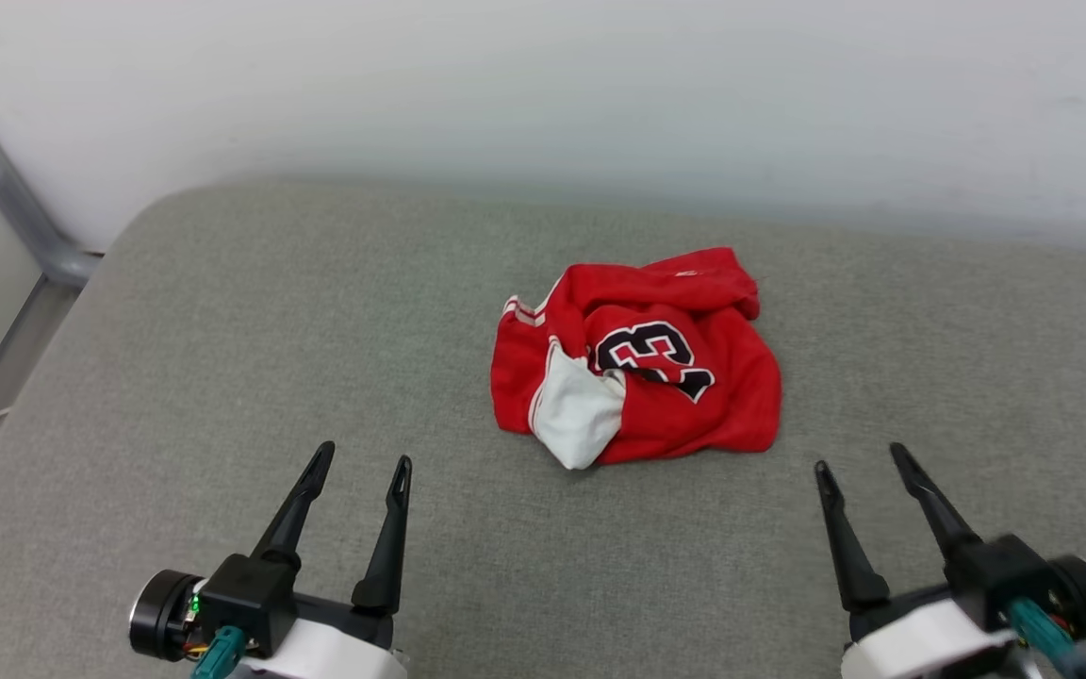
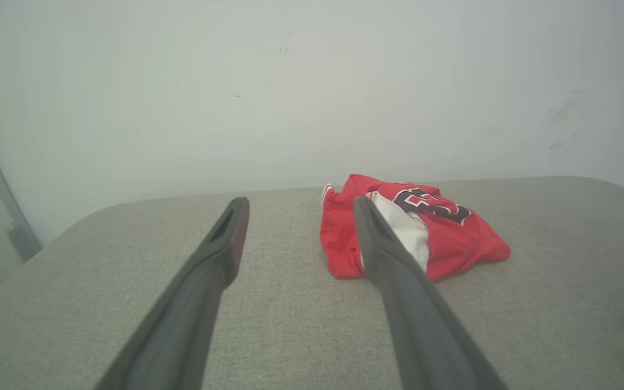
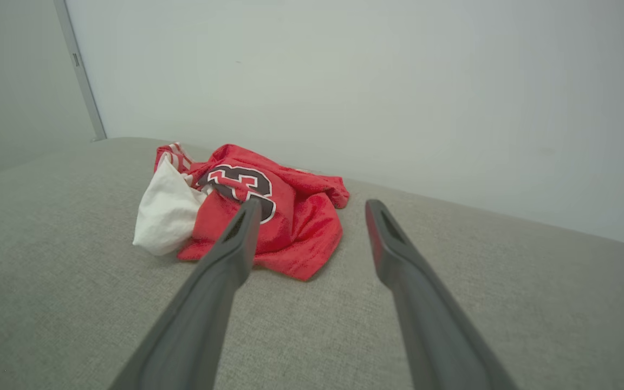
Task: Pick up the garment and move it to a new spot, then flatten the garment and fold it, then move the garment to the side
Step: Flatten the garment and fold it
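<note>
Head view, wall (image 1: 600, 85): pale and plain, running across the whole top of the frame. Faint scuffs show on it at the upper right of the left wrist view.
Cushion (image 1: 222, 358): grey woven fabric with a rounded corner at the upper left. It takes up the middle and bottom of the frame and runs off the right edge; its far edge lies against the wall.
Rail (image 1: 24, 212): grey metal bar slanting down the upper left edge of the frame, just beside the cushion's corner.
Garment (image 1: 694, 415): red, crumpled in a heap on the cushion just right of frame centre, well apart from both grippers. A black, white-outlined "3" (image 1: 651, 351) faces up on top, with a second figure partly folded under. A white sleeve (image 1: 581, 415) sticks out at the heap's lower left. Red-white striped trim (image 1: 522, 311) shows at its upper left.
Left gripper (image 1: 362, 453): lower left of the frame, fingers pointing up the frame, jaws spread wide, empty, over bare cushion. In the left wrist view the garment lies right of centre, its left part hidden behind the right-hand finger.
Right gripper (image 1: 859, 455): lower right of the frame, fingers pointing up the frame, jaws likewise spread wide and empty. In the right wrist view the garment lies left of centre, and the left-hand finger's tip overlaps its near edge.
</note>
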